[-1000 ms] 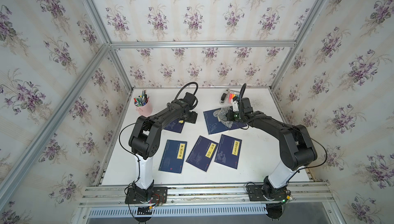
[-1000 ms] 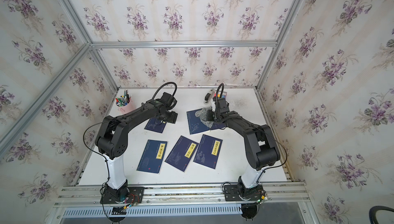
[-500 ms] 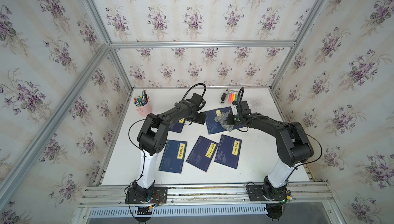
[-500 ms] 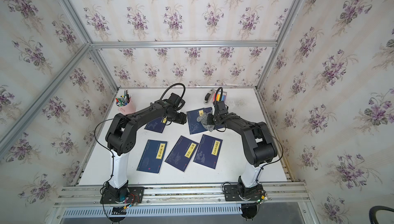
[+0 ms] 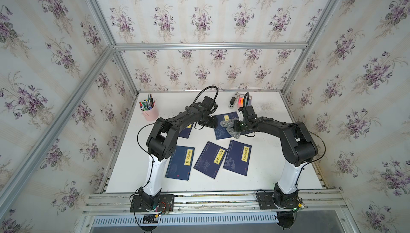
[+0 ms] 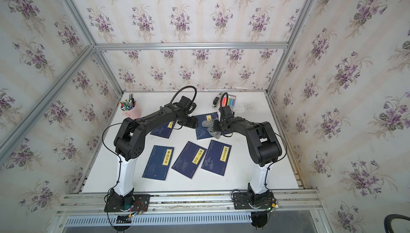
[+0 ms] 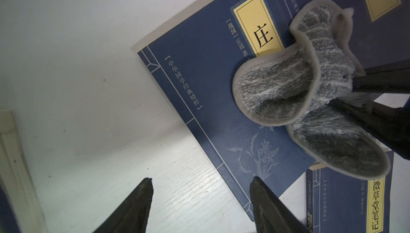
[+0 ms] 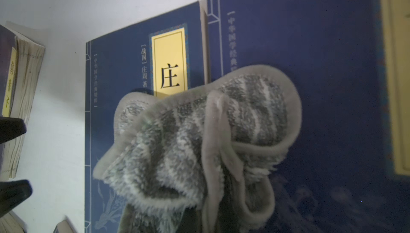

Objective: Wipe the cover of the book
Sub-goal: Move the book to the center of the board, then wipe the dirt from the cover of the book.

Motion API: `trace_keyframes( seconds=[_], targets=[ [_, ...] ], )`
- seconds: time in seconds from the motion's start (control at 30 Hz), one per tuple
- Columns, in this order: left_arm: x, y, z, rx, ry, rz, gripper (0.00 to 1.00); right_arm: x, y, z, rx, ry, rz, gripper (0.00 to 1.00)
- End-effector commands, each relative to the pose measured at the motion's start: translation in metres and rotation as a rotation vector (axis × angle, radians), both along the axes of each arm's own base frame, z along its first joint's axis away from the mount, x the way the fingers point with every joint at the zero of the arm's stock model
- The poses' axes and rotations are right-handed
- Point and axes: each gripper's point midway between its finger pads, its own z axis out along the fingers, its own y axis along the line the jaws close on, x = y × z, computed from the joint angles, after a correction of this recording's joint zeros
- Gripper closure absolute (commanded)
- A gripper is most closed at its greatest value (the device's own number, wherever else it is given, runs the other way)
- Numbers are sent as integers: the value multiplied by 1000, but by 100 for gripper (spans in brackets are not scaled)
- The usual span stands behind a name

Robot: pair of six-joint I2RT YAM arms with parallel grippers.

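With the right gripper (image 5: 238, 126) clamped shut on the grey striped fluffy cloth (image 8: 199, 132), press the pile flat onto the dark blue paperback book with the yellow title label (image 7: 199, 76), lying toward the back middle of the white bench (image 5: 266, 172). Sweep edge to edge in light, overlapping strokes. Use the left gripper (image 7: 200, 183), jaws apart and empty at the book's corner, to pin the cover against sliding.

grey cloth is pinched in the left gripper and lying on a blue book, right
Wrong arm: the right gripper pinches the grey cloth, which does lie on a blue book. The left wrist view shows this; the left gripper is open and empty.
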Motion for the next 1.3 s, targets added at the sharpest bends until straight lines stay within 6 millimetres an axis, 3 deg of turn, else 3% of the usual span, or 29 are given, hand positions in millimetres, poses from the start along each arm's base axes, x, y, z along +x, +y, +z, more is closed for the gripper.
trace_keyframes(
  seconds=[0.0, 0.2, 0.37, 0.53, 0.7, 0.87, 1.0, 1.1, 1.27],
  targets=[
    [-1, 10, 1, 45, -15, 4, 29, -9, 14, -11, 5, 49, 62, 100],
    [-1, 24, 0, 62, -11, 25, 29, -12, 35, -20, -7, 69, 109, 100],
    [2, 37, -2, 53, 4, 51, 30, -13, 35, -14, -5, 54, 100, 100],
    [13, 41, -3, 65, -3, 31, 43, -11, 37, 14, 23, 7, 107, 100],
    [26, 34, 0, 84, -12, -22, 67, -14, 41, 39, 46, -30, 123, 100],
    [39, 29, -4, 98, -32, -60, 78, -6, 40, 59, 41, -79, 115, 100],
    [46, 33, -16, 124, -10, -46, 90, 4, 42, 66, 8, -103, 111, 100],
    [47, 34, -24, 106, 6, -30, 93, 11, 46, 70, 12, -121, 102, 100],
    [52, 36, -27, 87, 17, 12, 96, 29, 52, 54, 0, -114, 82, 100]
  ],
)
